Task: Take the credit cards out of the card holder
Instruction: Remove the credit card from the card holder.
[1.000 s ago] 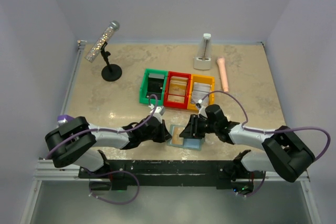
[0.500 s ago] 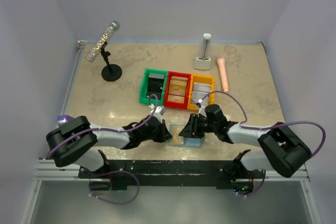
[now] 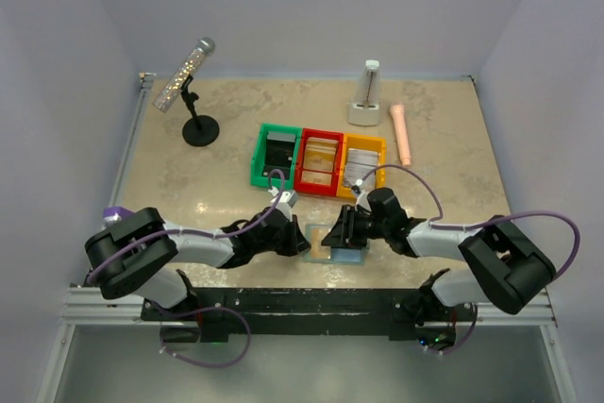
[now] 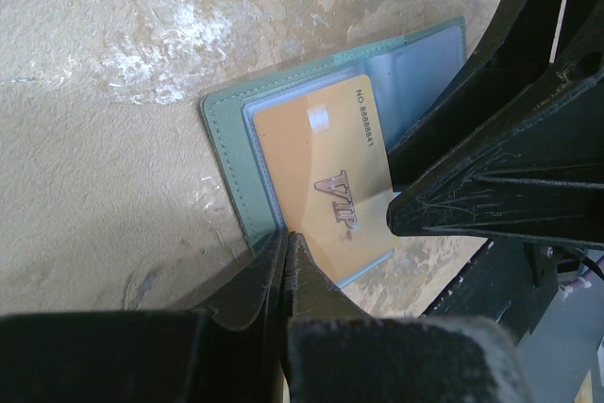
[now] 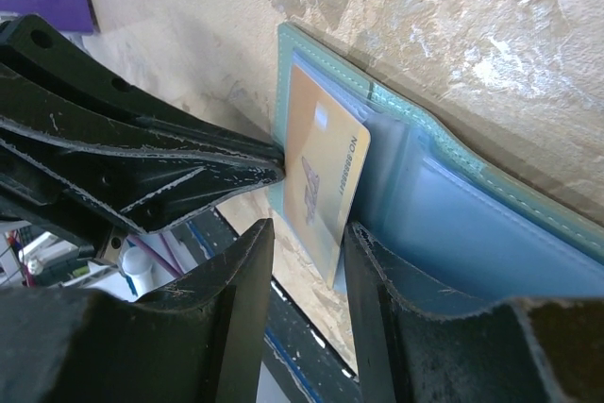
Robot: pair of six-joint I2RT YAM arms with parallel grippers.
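Note:
The card holder (image 3: 351,254) lies open near the table's front edge, grey-green border (image 4: 222,139) outside, pale blue panels (image 5: 491,233) inside. One orange credit card (image 4: 326,167) marked VIP sits partly in the left panel's pocket, its lower edge sticking out (image 5: 326,172). My left gripper (image 3: 304,243) is shut, its tips (image 4: 286,235) resting on the holder's near border with nothing between them. My right gripper (image 3: 330,236) comes from the other side, open (image 5: 304,233), its jaws standing either side of the card's protruding corner, the card close to the right-hand finger.
Green (image 3: 276,153), red (image 3: 319,159) and yellow (image 3: 363,159) bins stand in a row behind the holder. A microphone stand (image 3: 200,129) is at the back left, a white metronome (image 3: 365,96) and a pink cylinder (image 3: 402,134) at the back right. The black rail (image 3: 302,297) runs just in front.
The right arm has edged slightly left toward the holder. The left gripper stays shut on the holder's border and the holder has barely shifted.

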